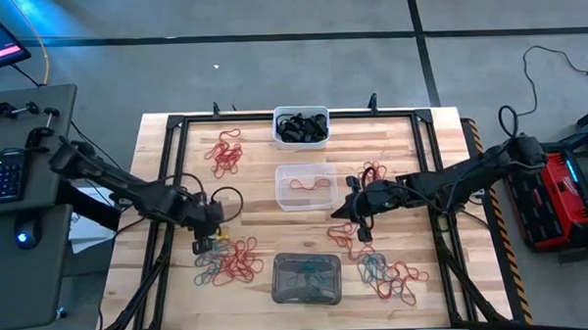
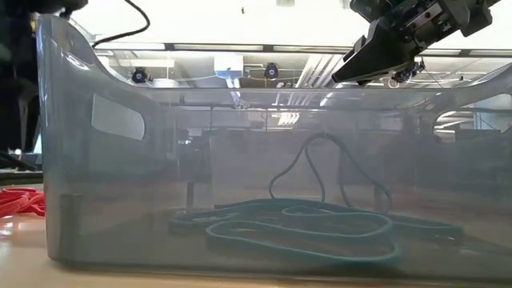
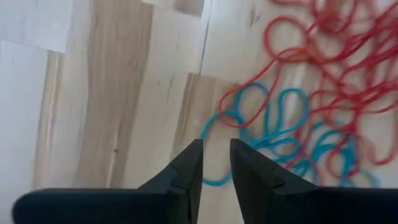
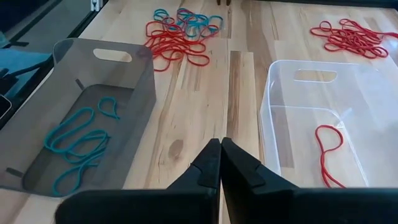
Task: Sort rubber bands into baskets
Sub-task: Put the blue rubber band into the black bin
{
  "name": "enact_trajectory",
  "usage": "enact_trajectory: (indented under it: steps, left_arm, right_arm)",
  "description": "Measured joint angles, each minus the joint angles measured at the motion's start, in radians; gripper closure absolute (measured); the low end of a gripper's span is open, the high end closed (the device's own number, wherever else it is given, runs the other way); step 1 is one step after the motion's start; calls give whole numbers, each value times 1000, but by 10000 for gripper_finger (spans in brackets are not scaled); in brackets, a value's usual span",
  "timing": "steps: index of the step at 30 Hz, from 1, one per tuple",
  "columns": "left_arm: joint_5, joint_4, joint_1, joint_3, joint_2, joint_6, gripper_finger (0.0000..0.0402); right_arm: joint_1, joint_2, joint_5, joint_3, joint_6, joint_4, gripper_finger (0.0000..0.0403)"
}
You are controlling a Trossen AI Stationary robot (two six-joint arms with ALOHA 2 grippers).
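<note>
From above, three baskets stand in a line down the middle of the wooden surface (image 1: 176,169): a white basket (image 1: 300,126) at the far edge full of black bands, a clear basket (image 1: 307,186) in the centre with a red band, and a grey basket (image 1: 306,278) at the near edge with teal ones. Loose rubber bands (image 1: 229,263) lie in red and teal heaps on both sides. The left hand (image 1: 210,227) hangs over the left heap; the right hand (image 1: 360,218) sits just right of the clear basket.

At surface level, teal bands (image 2: 320,228) rest inside the grey basket.

The left wrist shows its fingers (image 3: 186,171) slightly parted above a teal band (image 3: 273,121), gripping nothing.

The right wrist shows its fingers (image 4: 208,168) closed together, empty, between the grey and clear baskets.
</note>
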Motion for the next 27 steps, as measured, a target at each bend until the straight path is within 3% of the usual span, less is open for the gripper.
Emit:
enact_trajectory:
  steps: [11, 27]
  left_arm:
    - [5, 16, 1, 0, 174, 75, 314]
    - [39, 81, 48, 0, 298, 156, 314]
  right_arm:
    - [24, 0, -5, 0, -2, -3, 403]
    - [26, 0, -6, 1, -3, -3, 403]
